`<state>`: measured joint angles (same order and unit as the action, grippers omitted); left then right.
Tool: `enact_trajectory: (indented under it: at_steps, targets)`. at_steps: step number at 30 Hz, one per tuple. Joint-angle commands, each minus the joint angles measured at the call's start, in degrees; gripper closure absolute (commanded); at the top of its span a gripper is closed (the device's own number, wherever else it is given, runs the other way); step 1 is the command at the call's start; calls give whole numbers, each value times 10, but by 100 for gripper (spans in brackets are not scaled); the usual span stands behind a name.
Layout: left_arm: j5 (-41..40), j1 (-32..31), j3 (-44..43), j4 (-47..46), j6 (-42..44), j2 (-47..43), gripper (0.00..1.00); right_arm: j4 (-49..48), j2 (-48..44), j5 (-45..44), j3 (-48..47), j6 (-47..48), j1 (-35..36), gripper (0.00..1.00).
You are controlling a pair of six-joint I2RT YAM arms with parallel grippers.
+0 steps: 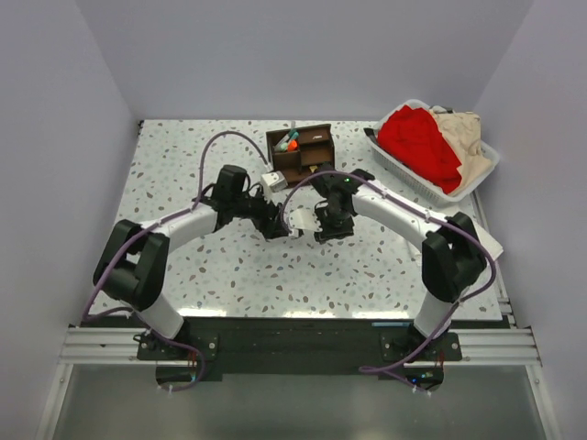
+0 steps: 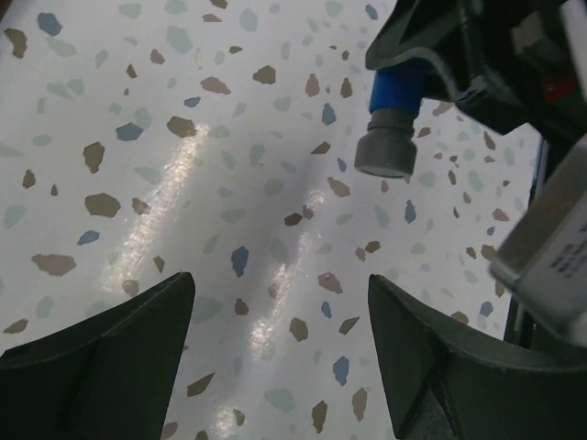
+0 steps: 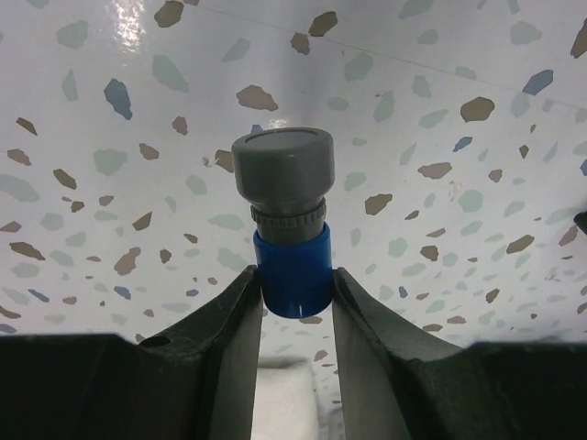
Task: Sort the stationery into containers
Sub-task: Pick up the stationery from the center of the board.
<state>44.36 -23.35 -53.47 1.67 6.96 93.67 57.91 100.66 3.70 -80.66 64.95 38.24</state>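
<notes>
**Right wrist view.** The right jaws grasp the stubby cylinder by its blue body. Its grey cap projects past the tips toward 12 o'clock, over bare desk. The hold looks square and centred. The step in hand is probably a handover to the other arm, though the carry to a cubby is also possible. To do it well, keep the clasp on the blue body, hold it steady, and leave the grey cap free. Let go only once it is firmly in the left jaws. A white patch low between the jaws cannot be identified.

**Left wrist view.** The left jaws are released and spread wide, with only desk between them. The cylinder hangs at 1 o'clock, cap downward, apparently clear of the surface. If a handover is meant, these jaws should close on the grey cap, which is the only free part.

**Top external view.** Both arms meet at the middle of the desk, jaws tip to tip, and the cylinder is too small to pick out here. The organiser stands near, at 12 o'clock from the jaws. Its 11 o'clock cubby already holds capped markers, while the others look freer. The left arm and its cable lie just beside the route at 11 o'clock, so a pass on the 1 o'clock side seems safer. A white basket of cloth sits at 2 o'clock, well apart.
</notes>
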Motion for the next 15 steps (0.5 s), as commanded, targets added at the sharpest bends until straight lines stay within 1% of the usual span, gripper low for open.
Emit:
enact_trajectory:
  at_steps: [1,5,9,10,12,14,15]
  targets:
    - [101,-8,-24,-104,-65,7,19,79,36,-16,-83,-61,1,100]
    - [151,-13,-34,-148,-118,32,19,82,46,-3,-112,-74,3,100]
    - [182,-17,-49,-178,-143,61,20,82,37,8,-121,-80,5,100]
    - [200,-17,-51,-181,-147,65,20,83,24,16,-121,-82,4,100]
    - [215,-14,-44,-220,-182,68,21,77,7,20,-106,-83,4,100]
    - [230,-8,-27,-307,-254,64,21,75,-20,28,-94,-92,5,100]
    - [237,-6,-1,-352,-288,58,22,75,-27,28,-81,-96,4,100]
